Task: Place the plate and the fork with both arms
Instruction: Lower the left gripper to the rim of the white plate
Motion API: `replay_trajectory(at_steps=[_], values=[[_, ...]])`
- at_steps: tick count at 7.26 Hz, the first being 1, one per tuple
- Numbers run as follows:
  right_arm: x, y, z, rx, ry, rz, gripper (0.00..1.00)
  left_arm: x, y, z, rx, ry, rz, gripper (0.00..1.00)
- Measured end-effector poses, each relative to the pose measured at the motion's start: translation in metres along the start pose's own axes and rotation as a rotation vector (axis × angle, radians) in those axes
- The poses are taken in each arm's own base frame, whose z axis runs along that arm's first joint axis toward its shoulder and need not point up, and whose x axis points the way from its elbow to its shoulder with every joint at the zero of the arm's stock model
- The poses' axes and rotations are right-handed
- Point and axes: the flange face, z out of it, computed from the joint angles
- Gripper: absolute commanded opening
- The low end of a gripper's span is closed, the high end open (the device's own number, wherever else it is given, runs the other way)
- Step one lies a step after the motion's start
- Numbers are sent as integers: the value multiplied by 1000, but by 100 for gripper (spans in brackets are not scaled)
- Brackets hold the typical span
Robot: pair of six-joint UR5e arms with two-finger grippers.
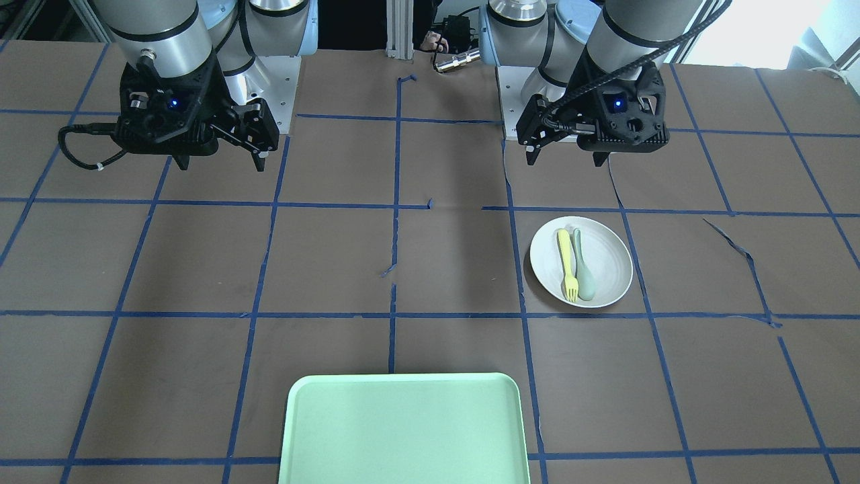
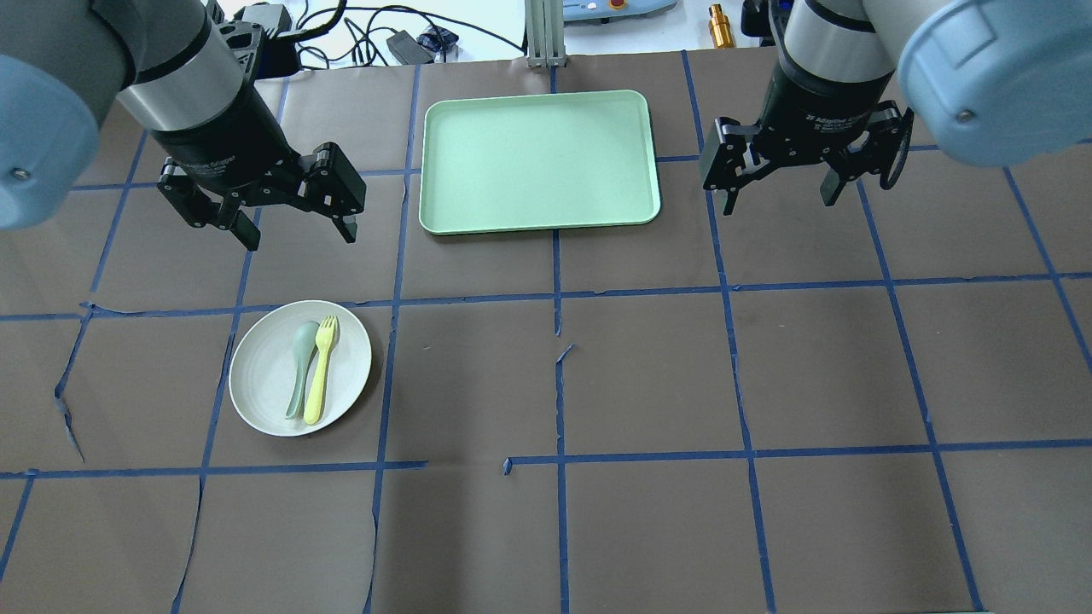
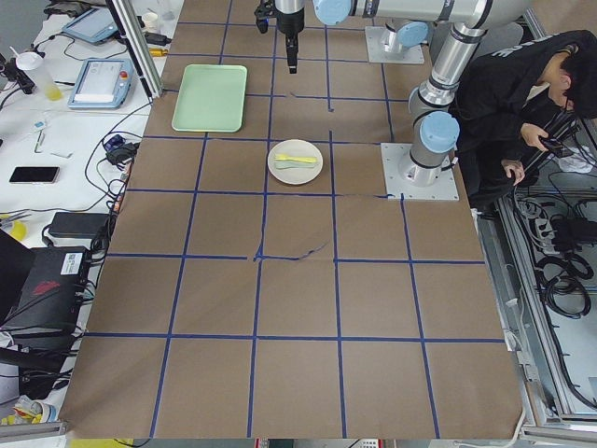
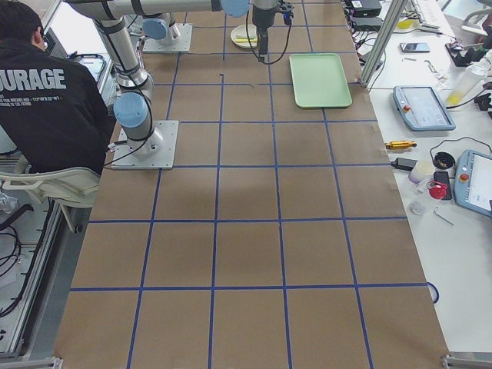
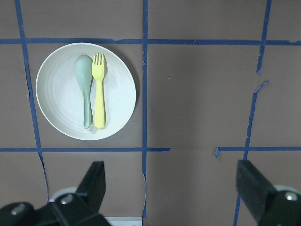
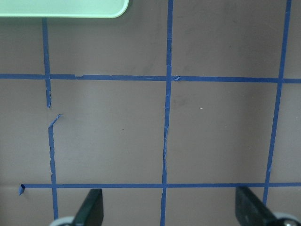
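The off-white plate (image 2: 260, 379) lies on the brown table on my left side, with the pale-yellow fork (image 2: 320, 375) and a grey-green spoon (image 2: 299, 367) side by side in it. It also shows in the front view (image 1: 608, 262) with the fork (image 1: 568, 262), and in the left wrist view (image 5: 61, 99) with the fork (image 5: 99, 94). My left gripper (image 2: 300, 234) hangs open and empty above the table, high over the left side. My right gripper (image 2: 779, 200) is open and empty, high over the right side, right of the tray.
The mint-green tray (image 2: 537, 162) lies empty at the far middle of the table, between the two grippers; its corner shows in the right wrist view (image 6: 61, 7). Blue tape lines grid the brown paper. A person (image 3: 522, 103) sits by the robot's base.
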Motion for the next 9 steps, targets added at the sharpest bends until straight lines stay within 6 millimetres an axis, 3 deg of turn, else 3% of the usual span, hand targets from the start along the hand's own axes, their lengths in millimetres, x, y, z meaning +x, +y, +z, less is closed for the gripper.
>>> replay_trajectory(at_steps=[1, 3, 6, 9], values=[[0, 0, 0, 0, 0, 0, 100, -19, -10, 12, -10, 3, -35, 99], [0, 0, 1, -2, -1, 0, 100, -88, -29, 65, -4, 18, -130, 95], [0, 1, 3, -7, -1, -2, 100, -175, -25, 187, 36, 27, -136, 94], [0, 1, 4, -7, -1, -3, 100, -210, -13, 263, 12, -1, -84, 64]])
